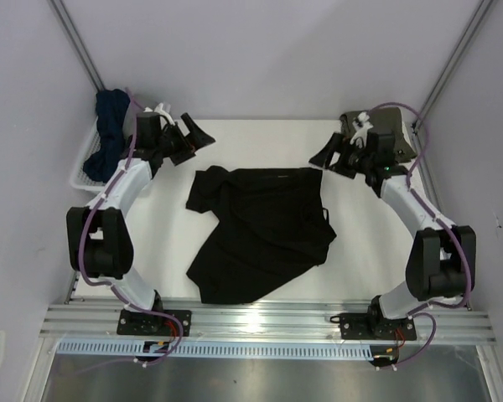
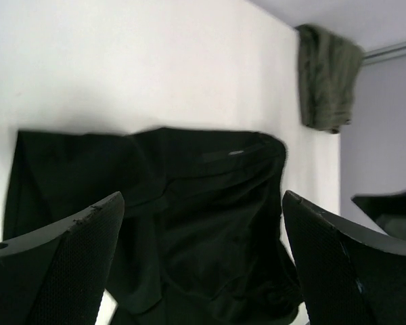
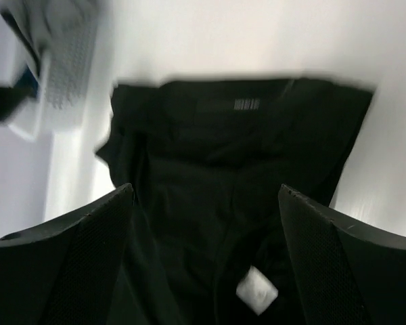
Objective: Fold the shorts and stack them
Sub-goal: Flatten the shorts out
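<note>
The black shorts (image 1: pixel 260 230) lie loosely spread in the middle of the white table, with a white label showing in the right wrist view (image 3: pixel 257 290). They also fill the lower middle of the left wrist view (image 2: pixel 189 217). The olive-green shorts (image 1: pixel 387 134) lie folded at the back right corner, partly hidden by the right arm, and show in the left wrist view (image 2: pixel 328 78). My left gripper (image 1: pixel 194 136) is open and empty above the table beyond the black shorts' back left corner. My right gripper (image 1: pixel 329 157) is open and empty by their back right corner.
A white basket (image 1: pixel 88 163) stands at the back left, on the table's corner, with dark blue cloth (image 1: pixel 111 126) hanging over it. It shows blurred in the right wrist view (image 3: pixel 61 74). An aluminium rail (image 1: pixel 268 322) runs along the near edge.
</note>
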`<state>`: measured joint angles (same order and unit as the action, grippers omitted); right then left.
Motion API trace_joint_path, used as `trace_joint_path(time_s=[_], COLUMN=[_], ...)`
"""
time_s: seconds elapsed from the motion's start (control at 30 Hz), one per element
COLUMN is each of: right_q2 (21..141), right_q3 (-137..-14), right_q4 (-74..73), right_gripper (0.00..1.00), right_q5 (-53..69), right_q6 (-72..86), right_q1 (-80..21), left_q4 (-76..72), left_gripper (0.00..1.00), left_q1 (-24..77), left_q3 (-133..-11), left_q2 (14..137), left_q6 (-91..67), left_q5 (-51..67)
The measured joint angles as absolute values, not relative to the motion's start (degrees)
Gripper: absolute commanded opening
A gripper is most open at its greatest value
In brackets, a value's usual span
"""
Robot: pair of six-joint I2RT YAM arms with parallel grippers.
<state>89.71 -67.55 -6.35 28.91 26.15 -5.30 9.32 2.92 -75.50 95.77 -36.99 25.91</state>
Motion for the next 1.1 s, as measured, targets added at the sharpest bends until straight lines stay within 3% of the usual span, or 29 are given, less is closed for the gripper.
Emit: trace_joint_path(time_s=[0.37,0.43,0.57,0.63,0.77,0.9,1.03,1.1], right_q2=[78.3,75.2,69.5,68.0,69.4,73.1,75.9,75.9], right_q3=[-49.4,-48.4,-46.9,-46.7,-46.7,-46.7,-46.7,-46.7], right_q4=[-22.6,-25.3,-28.6,-30.0,-31.3,-31.7,-31.5,-31.5], right_gripper=[0.82,0.76,0.49,0.5,0.67,0.68,0.6,0.61], right_q5=[18.9,16.4,11.6,10.1,7.9,6.1,4.7,3.9], right_q6=[19.2,19.3,20.1,20.9,21.2,21.3,21.4,21.4], right_q1=[-22.2,-24.2,-27.6,-28.9,-29.8,-29.8,-30.0,-30.1], left_q4=[25.5,27.6,29.5,30.1,31.2,32.4,33.1,33.8], left_gripper=[0.99,0.99,0.99,0.99,0.99,0.99,0.99,0.99], left_q1=[8.6,9.8,11.2,11.3,11.4,11.4,11.4,11.4], left_q3=[-69.6,-68.4,-65.5,-63.4,-59.6,-56.7,-53.9,-53.1], left_q2=[91.9,89.3,81.9,78.1,71.4,67.4,65.5,64.9], left_q6=[-32.7,-32.4,-32.3,-32.3,-31.6,-30.9,-30.7,-30.3], left_q5=[16.1,14.8,13.6,13.4,12.9,12.3,12.2,12.0])
